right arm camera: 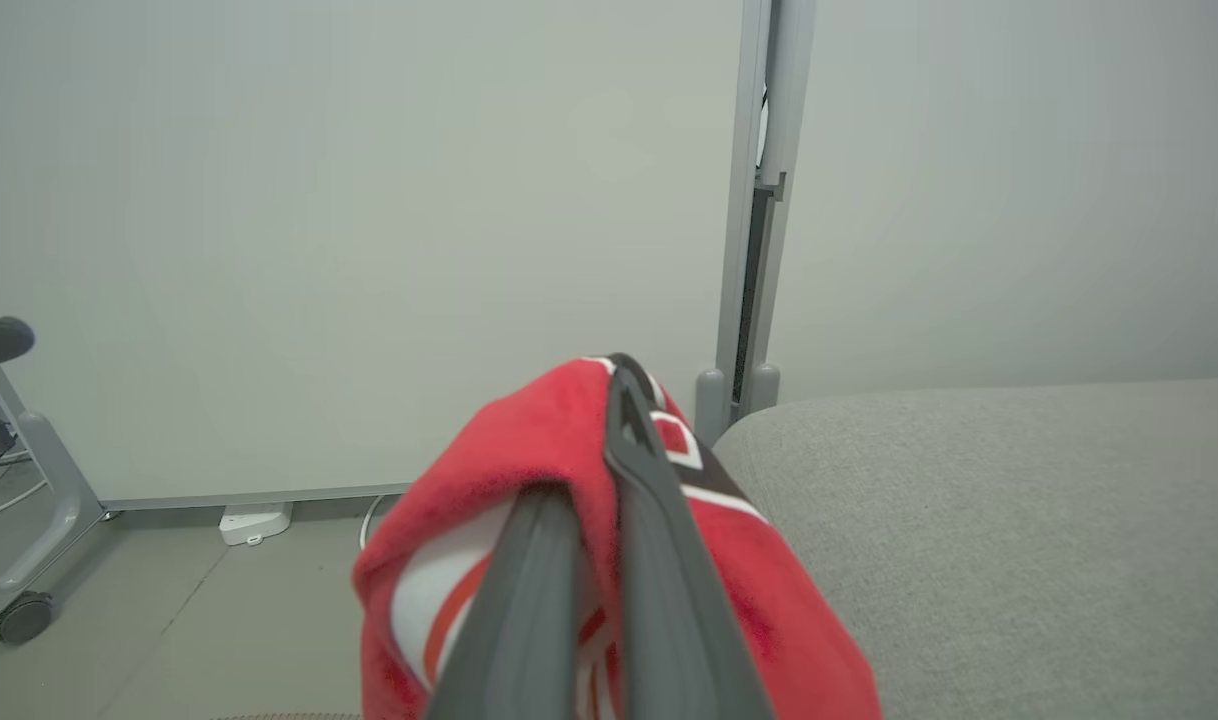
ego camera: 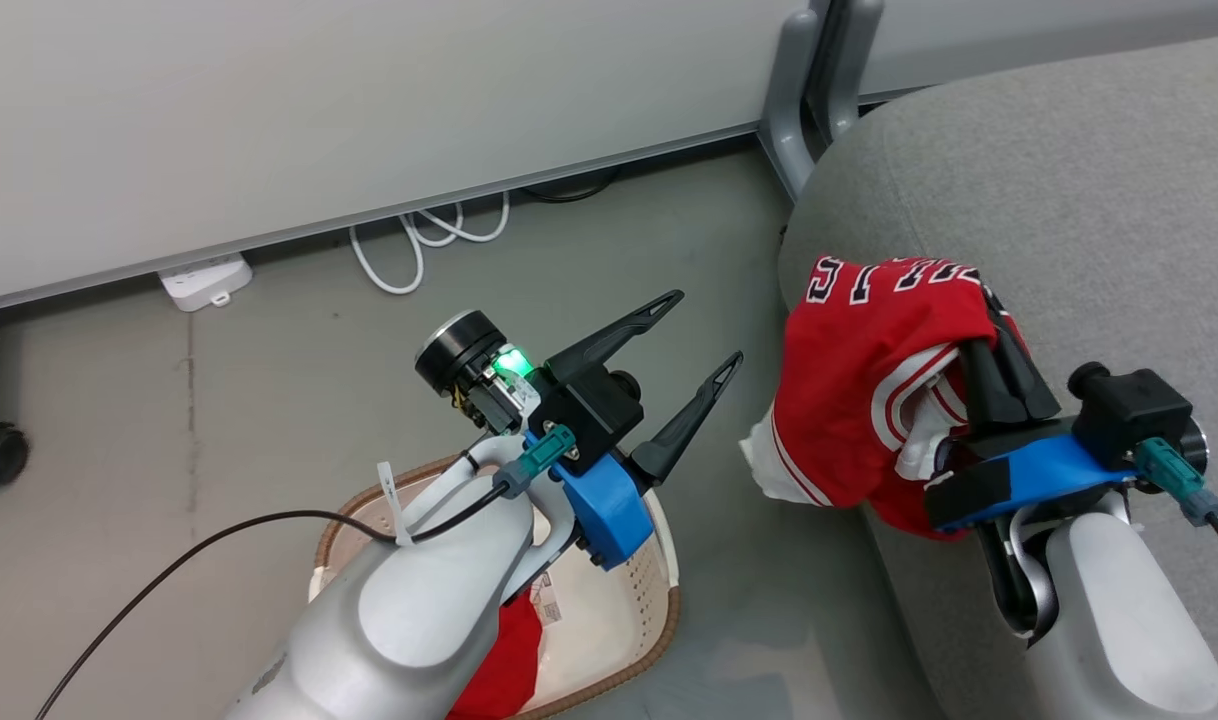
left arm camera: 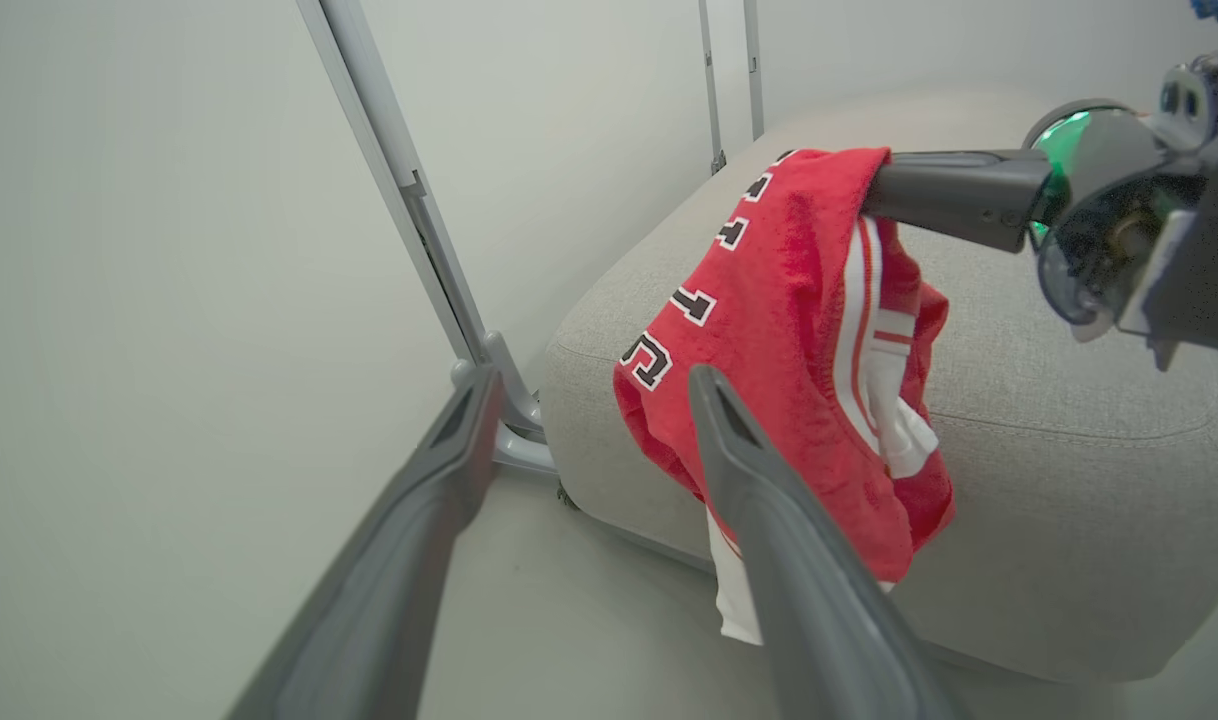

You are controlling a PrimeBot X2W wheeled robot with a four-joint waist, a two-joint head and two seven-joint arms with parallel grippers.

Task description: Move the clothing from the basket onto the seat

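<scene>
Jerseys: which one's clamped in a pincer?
The jersey hanging at the seat edge, clamped in the shut right pincer; the other jersey lies in the basket.

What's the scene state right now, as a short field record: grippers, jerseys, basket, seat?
left gripper: open, holding nothing, raised near basket
right gripper: shut on red jersey
red jersey: bunched, hanging at edge of seat, not laid down
basket: on floor, second red garment inside
seat: grey cushion, right of basket

Office or lab corner: pale partition panels on metal feet, power strip, white cable, castor, grey floor.
</scene>
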